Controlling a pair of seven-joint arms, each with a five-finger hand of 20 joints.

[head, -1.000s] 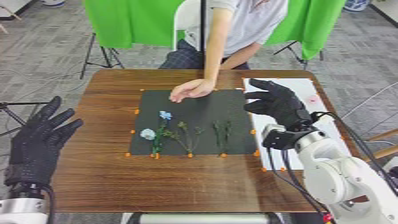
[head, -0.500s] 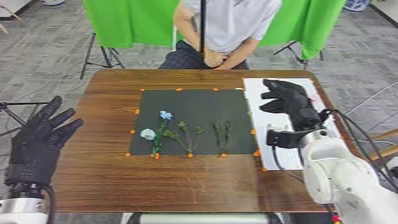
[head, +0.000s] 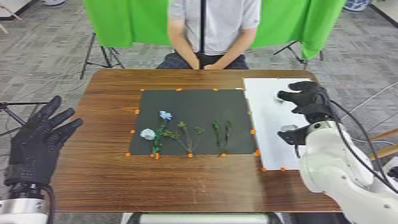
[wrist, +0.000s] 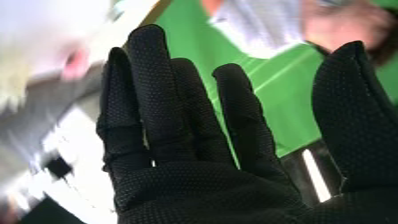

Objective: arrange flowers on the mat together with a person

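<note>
Though small, blue flower (head: 165, 115) seemingly bloom-end forward

R arm (head: 327, 160) white, rounded, w/ blk cables (head: 359, 124); R hand (head: 308, 98): blk dot-textured fabric glove (wrist: 204, 195).

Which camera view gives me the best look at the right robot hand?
The right wrist view: the right robot hand is close up there, with its straight fingers, palm and thumb plain to see. The head view shows it smaller and from above, over the white sheet, right of the dark mat.
</note>
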